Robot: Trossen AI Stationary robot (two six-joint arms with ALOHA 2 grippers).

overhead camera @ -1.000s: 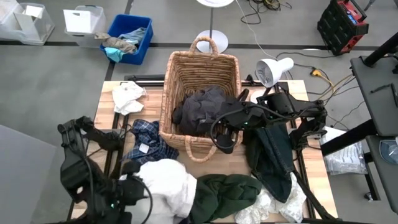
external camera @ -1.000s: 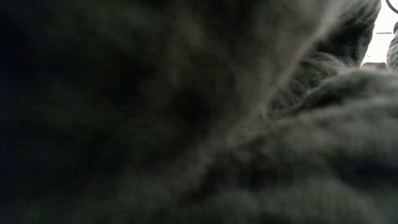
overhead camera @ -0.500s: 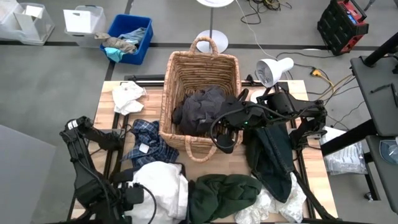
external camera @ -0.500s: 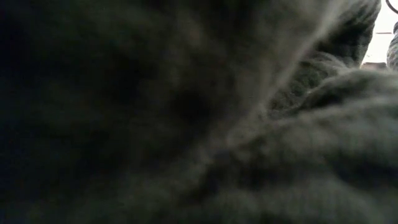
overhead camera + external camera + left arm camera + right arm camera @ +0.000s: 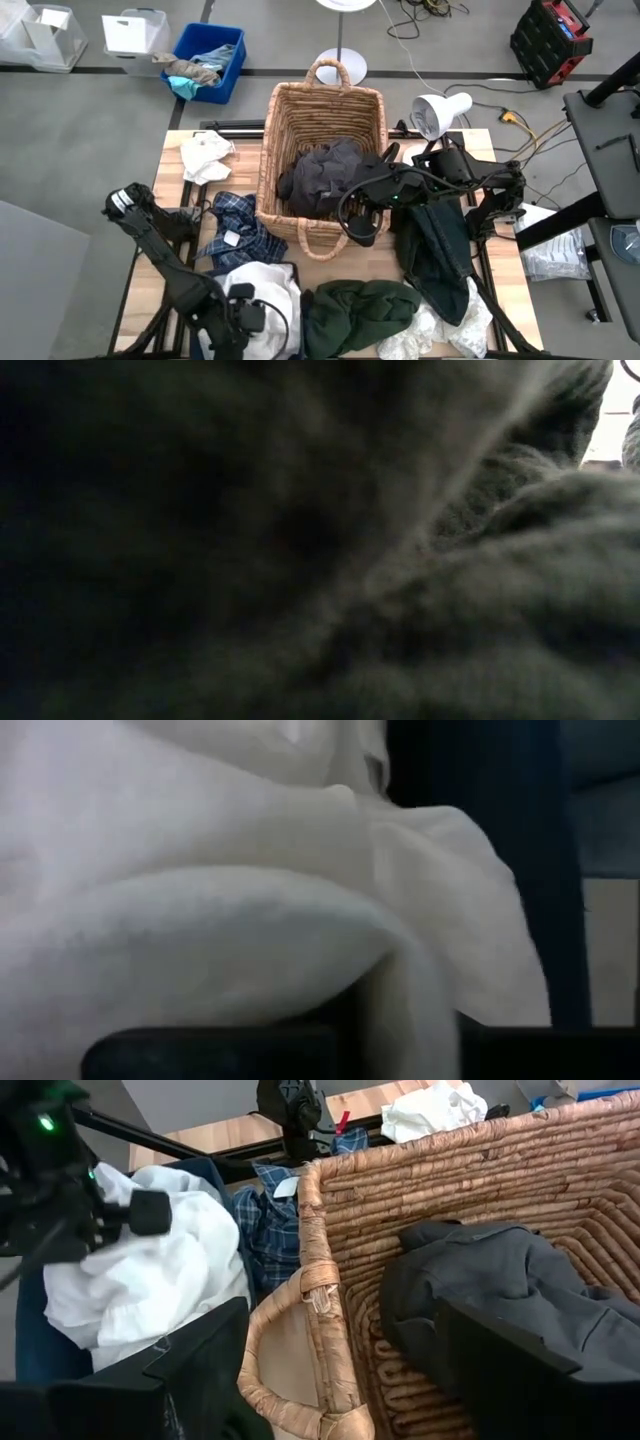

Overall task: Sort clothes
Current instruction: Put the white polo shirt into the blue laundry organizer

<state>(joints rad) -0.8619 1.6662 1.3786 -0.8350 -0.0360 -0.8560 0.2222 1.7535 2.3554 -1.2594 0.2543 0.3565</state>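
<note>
A woven basket (image 5: 325, 110) stands at mid-table with a charcoal garment (image 5: 325, 175) inside. A white garment (image 5: 272, 285) lies heaped at the near left. My left gripper (image 5: 245, 318) is down in it and shut on its cloth. It also shows in the right wrist view (image 5: 120, 1210). My right gripper (image 5: 340, 1380) is open and empty, with the basket's near handle (image 5: 290, 1350) ahead of its fingers. A plaid garment (image 5: 235, 235), a dark green one (image 5: 360, 310) and a black one (image 5: 435, 250) lie on the table. My left gripper has the white garment's cloth (image 5: 410, 1010) between its two fingers, several layers bunched together. The cloth bulges up before the wrist camera and hides the fingertips. The gripper comes from above, slanting toward the table's right. The garment rests heaped on the table.
A small white garment (image 5: 205, 155) lies at the far left and more white cloth (image 5: 450, 325) at the near right. Dark knit cloth (image 5: 480, 560) covers the low view. A blue bin (image 5: 210, 60) with rags and a white lamp (image 5: 440, 110) stand beyond the table.
My left gripper has moved toward the table's right edge, into the white garment, its arm stretching out behind it. The garment's right edge has drawn in a little toward the gripper.
</note>
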